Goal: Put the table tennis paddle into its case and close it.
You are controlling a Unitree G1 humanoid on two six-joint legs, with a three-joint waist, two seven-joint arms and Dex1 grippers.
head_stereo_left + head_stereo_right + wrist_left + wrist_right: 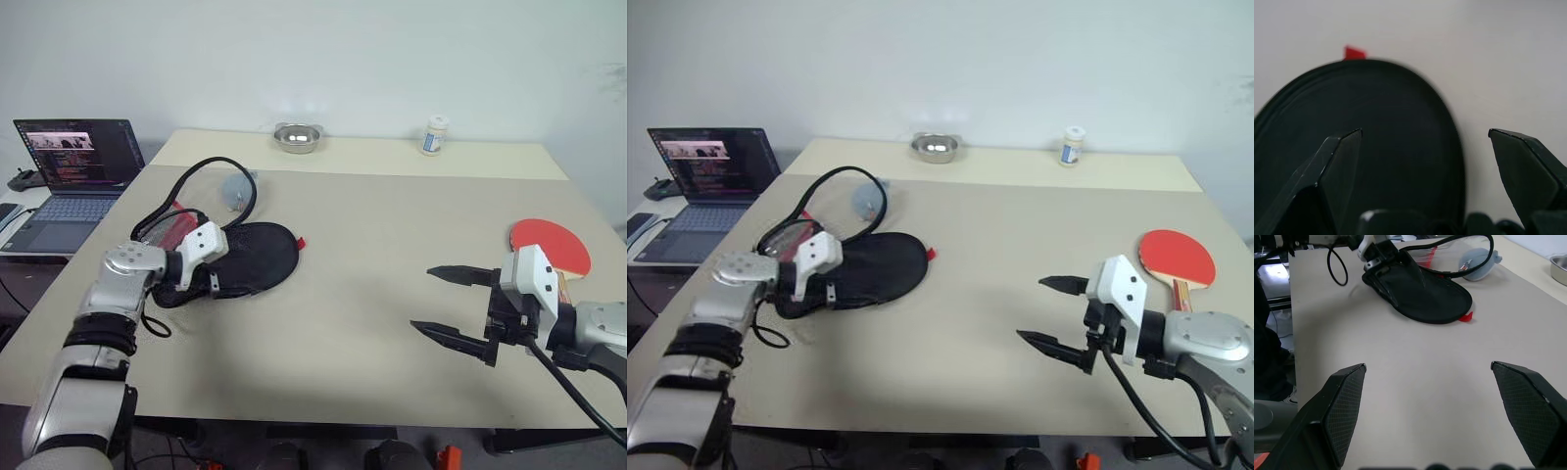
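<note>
The case [253, 257] lies flat on the left of the table, black side up, with a small red tab [303, 240] at its round end. Its clear cover stands raised, with a black rim and a pale blue object behind it. My left gripper [1425, 131] is open, low over the case's narrow end, fingers pointing along the black fabric. The table tennis paddle [551, 245] lies red face up at the right edge of the table. My right gripper [423, 298] hangs open above bare table just in front of the paddle, holding nothing and pointing toward the case [1420, 286].
An open laptop [73, 181] sits on a side surface to the left. A steel bowl [298, 137] and a small white bottle [435, 135] stand at the table's far edge. Bare tabletop [372, 294] lies between case and paddle.
</note>
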